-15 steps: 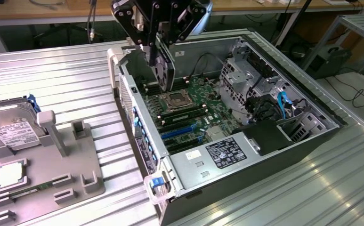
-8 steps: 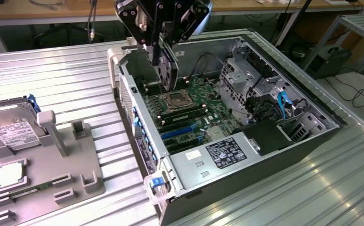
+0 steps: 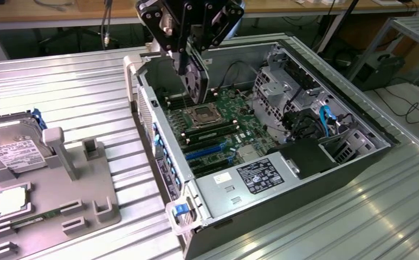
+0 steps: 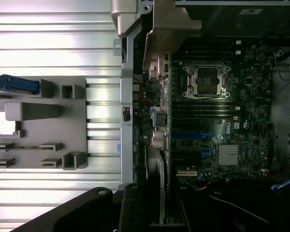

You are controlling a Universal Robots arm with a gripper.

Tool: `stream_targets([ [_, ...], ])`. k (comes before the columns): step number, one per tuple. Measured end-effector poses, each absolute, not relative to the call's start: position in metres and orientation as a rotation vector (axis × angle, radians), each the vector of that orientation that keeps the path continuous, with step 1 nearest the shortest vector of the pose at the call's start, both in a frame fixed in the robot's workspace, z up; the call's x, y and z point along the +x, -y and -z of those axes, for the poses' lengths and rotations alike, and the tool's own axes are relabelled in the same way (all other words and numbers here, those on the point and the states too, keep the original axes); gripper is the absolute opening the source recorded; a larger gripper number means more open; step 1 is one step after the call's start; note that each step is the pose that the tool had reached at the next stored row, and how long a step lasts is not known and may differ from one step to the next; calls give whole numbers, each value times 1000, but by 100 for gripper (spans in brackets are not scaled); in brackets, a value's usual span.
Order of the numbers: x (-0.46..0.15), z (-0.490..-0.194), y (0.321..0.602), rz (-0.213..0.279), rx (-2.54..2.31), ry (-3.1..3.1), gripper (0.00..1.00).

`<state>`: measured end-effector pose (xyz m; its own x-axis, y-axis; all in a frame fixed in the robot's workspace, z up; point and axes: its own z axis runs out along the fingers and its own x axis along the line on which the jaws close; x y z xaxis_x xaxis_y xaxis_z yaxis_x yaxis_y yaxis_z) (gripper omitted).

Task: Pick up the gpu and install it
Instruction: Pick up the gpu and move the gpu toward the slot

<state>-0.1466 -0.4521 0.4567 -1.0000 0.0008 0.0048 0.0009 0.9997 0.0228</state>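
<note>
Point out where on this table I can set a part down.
Free: the ribbed table strip between the grey fixture and the computer case, the stretch at the exterior view's upper left, and the corner at its lower right. Crowded: inside the case, where the gripper holds the gpu over the motherboard.

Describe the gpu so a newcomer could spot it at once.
Find the open computer case lying on the ribbed metal table; the gripper hangs over its far end. The gpu is the thin dark card clamped upright in it, above the motherboard. Unlike the boxy silver hard drive on the exterior view's left, it is flat, dark and off the table.
</note>
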Motion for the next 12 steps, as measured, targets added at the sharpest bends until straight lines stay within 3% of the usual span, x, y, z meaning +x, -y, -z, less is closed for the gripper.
stream_targets([
  [12,-140,-456,452,36,0,3137,28],
])
